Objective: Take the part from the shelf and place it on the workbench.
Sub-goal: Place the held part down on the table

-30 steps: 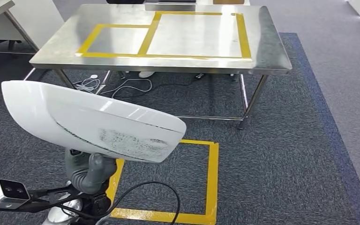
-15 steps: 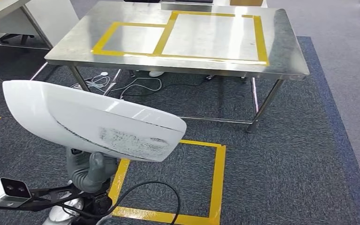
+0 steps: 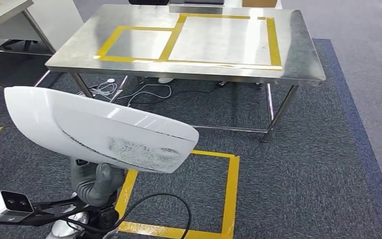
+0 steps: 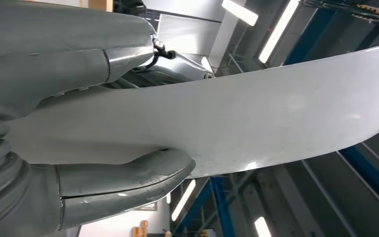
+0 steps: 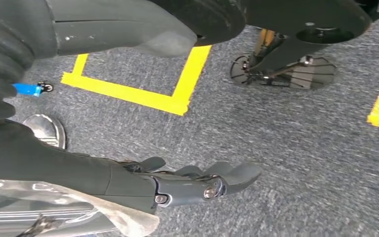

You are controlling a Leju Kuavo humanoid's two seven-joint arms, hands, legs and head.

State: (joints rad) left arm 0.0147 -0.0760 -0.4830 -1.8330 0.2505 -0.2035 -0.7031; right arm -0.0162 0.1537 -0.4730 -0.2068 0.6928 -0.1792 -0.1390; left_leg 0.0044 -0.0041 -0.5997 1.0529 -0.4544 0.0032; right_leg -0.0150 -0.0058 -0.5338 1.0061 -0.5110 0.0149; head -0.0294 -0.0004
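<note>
Carrying the white part [image 3: 99, 129] toward the workbench [image 3: 303, 50], the robot is in the transport step: the part is already off the shelf and not yet set down. The left hand [image 3: 97, 181] is gripping it from beneath, thumb and fingers [image 4: 128, 180] clamping the curved white shell between them in the left wrist view. The right hand [image 5: 197, 180] is hanging over the carpet with its fingers extended and apart, holding nothing.

The part is sitting low and left in the head view, well apart from the bench, which is standing far ahead across the grey carpet. A yellow taped square [image 3: 229, 194] on the floor is lying between robot and bench, probably the standing spot.

The next move is calling for walking closer, then lifting the part over the near bench edge. The steel top is offering two taped rectangles [image 3: 219, 40] as open room. Cables [image 3: 144, 92] are lying under the bench on the left, and the far-right table leg [image 3: 278, 112] is marking the limit for feet.
</note>
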